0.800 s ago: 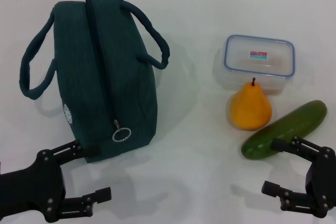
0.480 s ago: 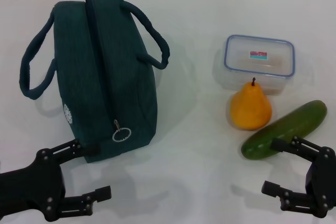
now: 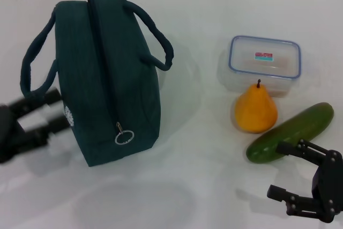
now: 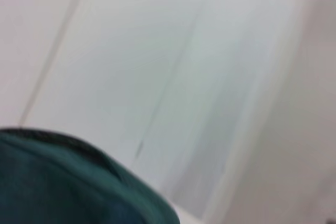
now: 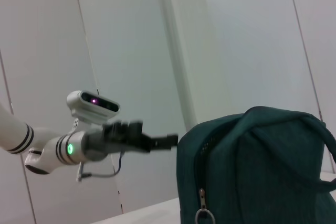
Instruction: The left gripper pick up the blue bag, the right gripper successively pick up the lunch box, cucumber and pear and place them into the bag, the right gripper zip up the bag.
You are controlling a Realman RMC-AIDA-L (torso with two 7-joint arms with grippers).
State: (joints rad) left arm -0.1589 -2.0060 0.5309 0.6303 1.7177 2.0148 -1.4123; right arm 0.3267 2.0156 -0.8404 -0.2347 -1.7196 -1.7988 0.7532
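Head view, left end effector (image 3: pixel 40 116): fingers spread, beside the bag's near handle.
Bag (image 3: pixel 107 73): on the table (image 3: pixel 193 186), unzipped; soft fabric, probably light, best taken by a handle.
Right end effector (image 3: pixel 300 178): spread, idle near the cucumber (image 3: pixel 292 132).

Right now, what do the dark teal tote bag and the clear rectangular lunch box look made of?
The dark teal tote bag: woven fabric, matte, with soft loop handles and a metal-looking zipper ring. The clear rectangular lunch box: see-through, glossy, probably plastic, with a blue-rimmed lid.
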